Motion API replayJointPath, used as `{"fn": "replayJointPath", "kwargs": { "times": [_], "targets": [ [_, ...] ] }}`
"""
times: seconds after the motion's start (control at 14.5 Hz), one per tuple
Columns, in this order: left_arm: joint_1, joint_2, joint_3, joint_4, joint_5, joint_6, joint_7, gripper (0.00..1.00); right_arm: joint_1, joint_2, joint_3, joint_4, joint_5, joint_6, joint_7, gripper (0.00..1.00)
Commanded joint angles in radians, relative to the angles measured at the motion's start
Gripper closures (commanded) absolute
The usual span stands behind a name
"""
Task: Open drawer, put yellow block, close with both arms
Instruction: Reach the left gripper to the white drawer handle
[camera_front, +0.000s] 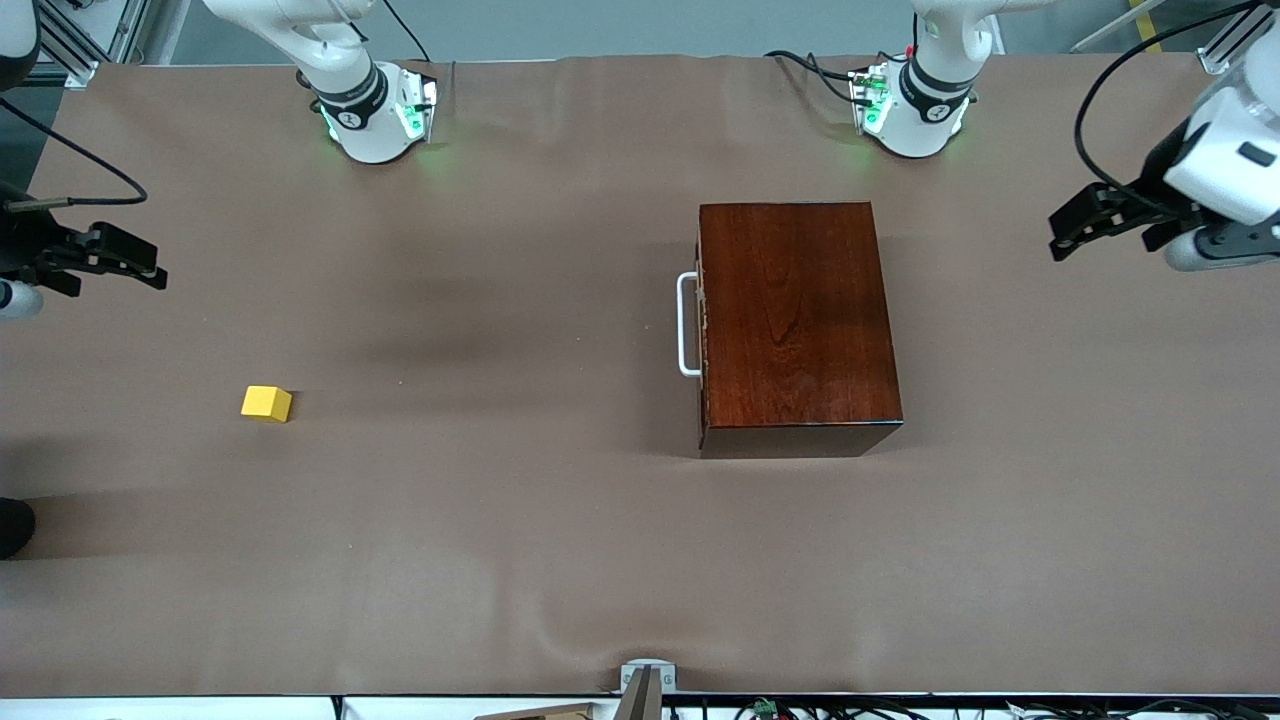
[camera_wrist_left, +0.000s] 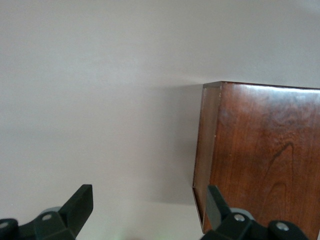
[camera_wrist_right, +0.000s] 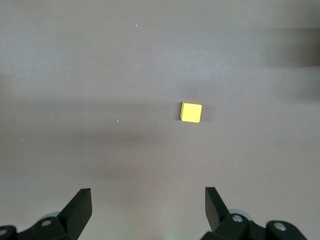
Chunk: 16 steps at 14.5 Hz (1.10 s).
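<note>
Both pincers hang with fingers apart, holding nothing: the left pincer (camera_front: 1068, 232) over the surface (camera_front: 560, 540) beside the wooden box (camera_front: 800, 325) with the drawer (camera_front: 689, 324) pushed in, the right pincer (camera_front: 135, 262) over its end near the yellow block (camera_front: 266, 403).

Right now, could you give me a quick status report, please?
Both tools open, empty: left tool up at its table end, right tool at the other. Drawer shut. Yellow block alone on table.

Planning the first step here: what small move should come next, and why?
Probably bring the left gripper toward the white handle: the drawer is shut in the wooden box, and the yellow block lies untouched below the open right gripper.
</note>
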Motion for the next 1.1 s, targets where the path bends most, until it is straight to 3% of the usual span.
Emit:
{"fn": "replayJointPath", "kwargs": {
  "times": [0.0, 0.21, 0.35, 0.62, 0.9, 1.04],
  "targets": [
    [-0.004, 0.037, -0.067, 0.021, 0.012, -0.007, -0.037, 0.00, -0.016, 0.018, 0.009, 0.037, -0.016, -0.022, 0.005, 0.00],
    [-0.019, 0.114, -0.176, 0.074, 0.018, 0.008, -0.188, 0.00, -0.020, 0.029, 0.009, 0.039, -0.016, -0.019, 0.005, 0.00],
    [-0.083, 0.188, -0.208, 0.124, 0.026, 0.024, -0.244, 0.00, -0.016, 0.027, 0.009, 0.037, -0.016, -0.022, 0.015, 0.00],
    [-0.287, 0.312, -0.204, 0.170, 0.133, 0.102, -0.455, 0.00, -0.026, 0.045, 0.010, 0.030, -0.016, -0.025, 0.013, 0.00],
    [-0.492, 0.502, -0.182, 0.295, 0.268, 0.162, -0.696, 0.00, -0.027, 0.082, 0.010, 0.030, -0.011, -0.057, 0.015, 0.00],
    [-0.600, 0.579, -0.124, 0.332, 0.296, 0.227, -0.796, 0.00, -0.027, 0.090, 0.010, 0.031, -0.008, -0.053, 0.015, 0.00]
  ]
}}
